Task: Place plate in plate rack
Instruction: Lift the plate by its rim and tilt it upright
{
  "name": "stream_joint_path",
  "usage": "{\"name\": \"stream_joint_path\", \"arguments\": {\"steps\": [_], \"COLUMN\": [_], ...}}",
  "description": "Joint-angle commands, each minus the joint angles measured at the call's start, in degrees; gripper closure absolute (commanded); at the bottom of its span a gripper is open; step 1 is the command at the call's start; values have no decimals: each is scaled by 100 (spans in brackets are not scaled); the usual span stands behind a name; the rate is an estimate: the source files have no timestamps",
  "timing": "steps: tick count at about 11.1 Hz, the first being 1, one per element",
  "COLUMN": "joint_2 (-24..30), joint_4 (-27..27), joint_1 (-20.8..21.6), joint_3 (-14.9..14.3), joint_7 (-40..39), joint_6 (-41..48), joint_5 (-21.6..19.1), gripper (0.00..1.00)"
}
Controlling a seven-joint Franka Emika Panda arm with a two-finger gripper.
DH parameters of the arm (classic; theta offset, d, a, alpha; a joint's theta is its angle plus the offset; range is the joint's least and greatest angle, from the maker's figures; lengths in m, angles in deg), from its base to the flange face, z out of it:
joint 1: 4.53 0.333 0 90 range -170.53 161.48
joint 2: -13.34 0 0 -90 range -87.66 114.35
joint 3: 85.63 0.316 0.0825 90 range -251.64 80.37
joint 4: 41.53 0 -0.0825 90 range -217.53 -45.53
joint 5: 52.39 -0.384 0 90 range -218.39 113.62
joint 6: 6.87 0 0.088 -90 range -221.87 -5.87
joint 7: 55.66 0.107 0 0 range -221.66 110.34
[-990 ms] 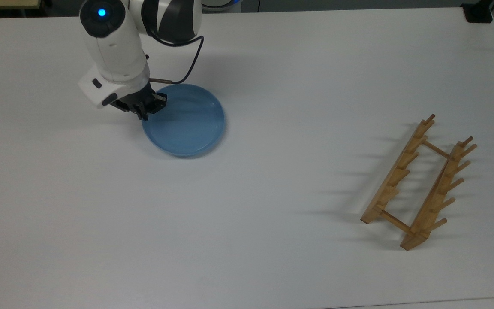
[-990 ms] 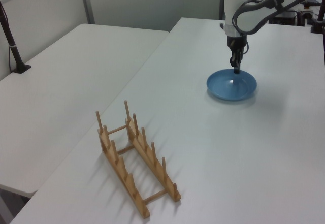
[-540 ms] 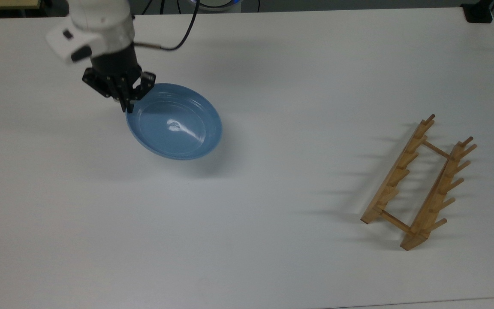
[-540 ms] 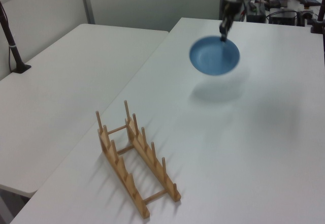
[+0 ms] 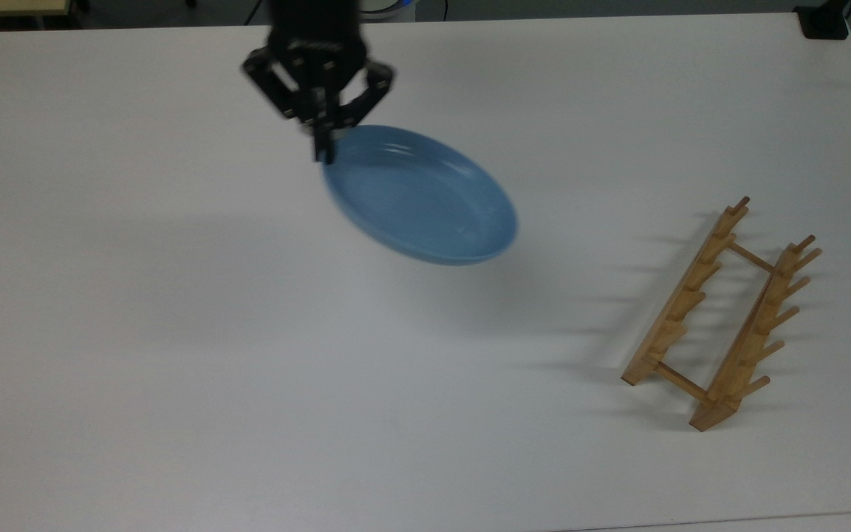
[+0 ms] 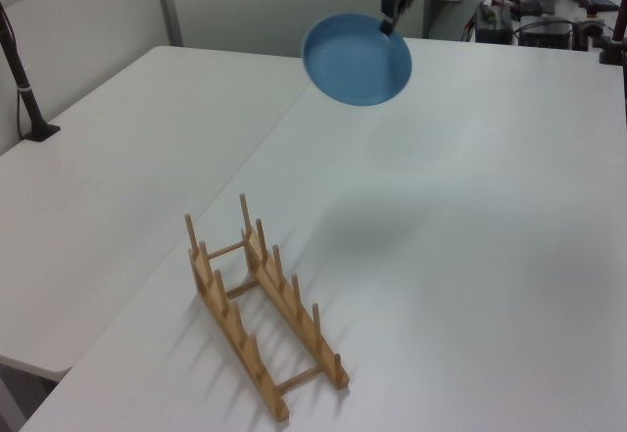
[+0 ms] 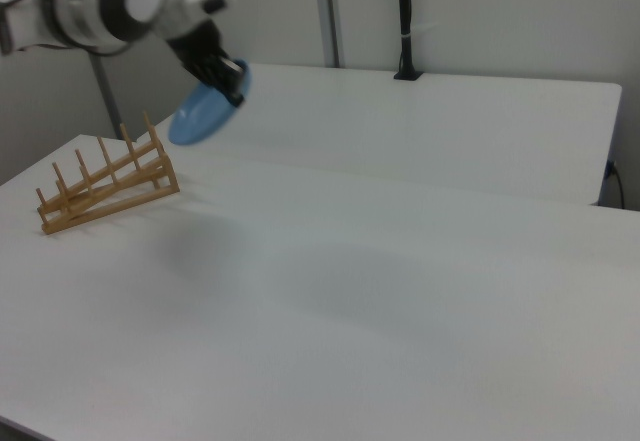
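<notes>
My gripper is shut on the rim of the light-blue plate, which hangs tilted high above the white table. The hollow side of the plate faces up in the top view. The wooden plate rack stands bare on the table, far toward the top view's right of the plate. In the right view the plate hangs just right of the rack's tall end.
A second white table adjoins on the left view's left. A black post stands on it, and a black clamp sits at the top view's far right corner. Cluttered desks lie behind the arm.
The gripper has lifted the plate off the table and carried it toward the top view's right, closer to the rack. The plate has gone from flat to tilted.
</notes>
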Motion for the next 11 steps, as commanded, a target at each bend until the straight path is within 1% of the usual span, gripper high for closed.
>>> {"name": "stream_joint_path", "arguments": {"steps": [1,2,3,4,5,6,8,10,11], "joint_2": [182,182,156,138,60,-98,-432,-705,-880], "joint_4": [227,228,228,219,202,184,201,210,210], "joint_1": [-10,-2,-2,7,16,138,532,815,990], "joint_3": [1004,1277,1627,1866,2164,2385,2422,2422,2422], "joint_7": [1542,1990,2699,3185,3808,4284,4918,5630,5999], "joint_6": [92,65,-109,-267,-347,-357,-348,-348,-348], "joint_5": [1095,1516,2190,2667,3359,4010,4908,5805,6340], "gripper": [100,100,100,100,100,100,100,100,100]}}
